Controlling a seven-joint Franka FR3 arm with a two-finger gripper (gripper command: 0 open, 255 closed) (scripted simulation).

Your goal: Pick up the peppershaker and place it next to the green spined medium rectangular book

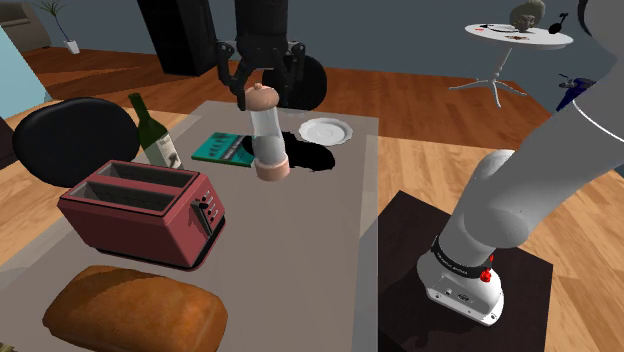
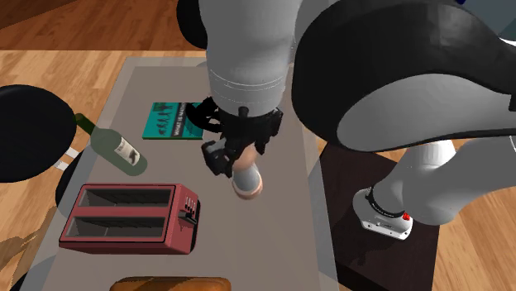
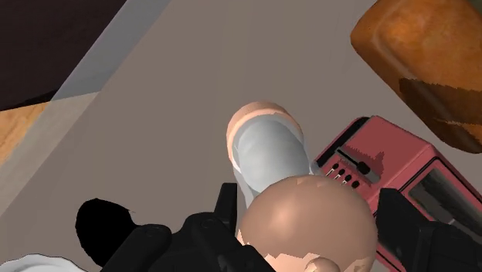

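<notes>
The pepper shaker (image 1: 268, 138) is a tall clear cylinder with a tan base and a tan knob, and it is held upright above the grey table (image 1: 300, 240). My gripper (image 1: 265, 85) hangs over it, one finger on each side of the knob, clasping it. In the wrist view the knob (image 3: 307, 220) sits between the two black fingers (image 3: 225, 207), with the shaker's body (image 3: 266, 151) below it. The book (image 1: 225, 148), teal-covered, lies flat just beyond the shaker toward the shoulder view's left. From the second exterior view the shaker's base (image 2: 248, 183) shows under the gripper (image 2: 238, 147), near the book (image 2: 172, 121).
A green wine bottle (image 1: 152, 130) stands by the book. A red toaster (image 1: 145, 212) and a bread loaf (image 1: 135, 310) occupy the near part of the table. A white plate (image 1: 324, 130) sits behind the shaker. A black chair (image 1: 75, 140) stands at the table's left side.
</notes>
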